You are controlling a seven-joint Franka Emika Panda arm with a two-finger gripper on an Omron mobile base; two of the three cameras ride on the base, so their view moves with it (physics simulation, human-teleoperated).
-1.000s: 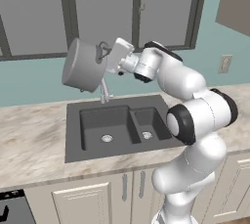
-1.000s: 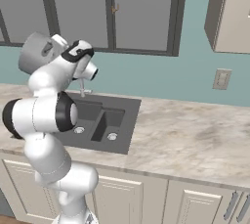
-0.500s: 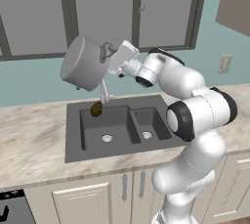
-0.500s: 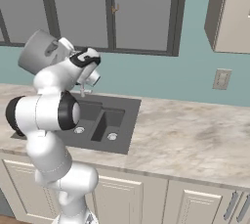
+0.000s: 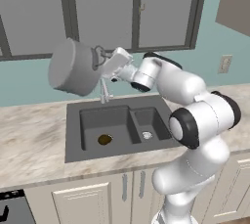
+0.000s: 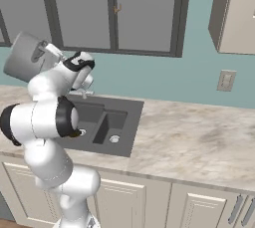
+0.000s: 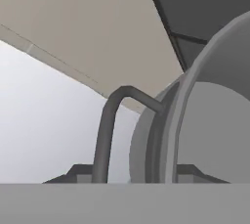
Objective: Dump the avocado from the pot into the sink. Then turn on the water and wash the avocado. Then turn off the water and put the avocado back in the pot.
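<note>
Left base view: pot tipped on its side, held aloft over the sink — claw clenched on its rim — avocado lying in the large left basin, near the drain.

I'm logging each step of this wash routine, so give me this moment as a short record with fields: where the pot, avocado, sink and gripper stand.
pot: grey metal pot, held tipped on its side in the air above the sink's back left corner
avocado: avocado out of the pot, lying on the floor of the large basin
sink: dark double-basin sink, no water seen running
gripper: gripper at the pot's rim, jaws shut on it
task stage: dump done, water not yet on
</note>
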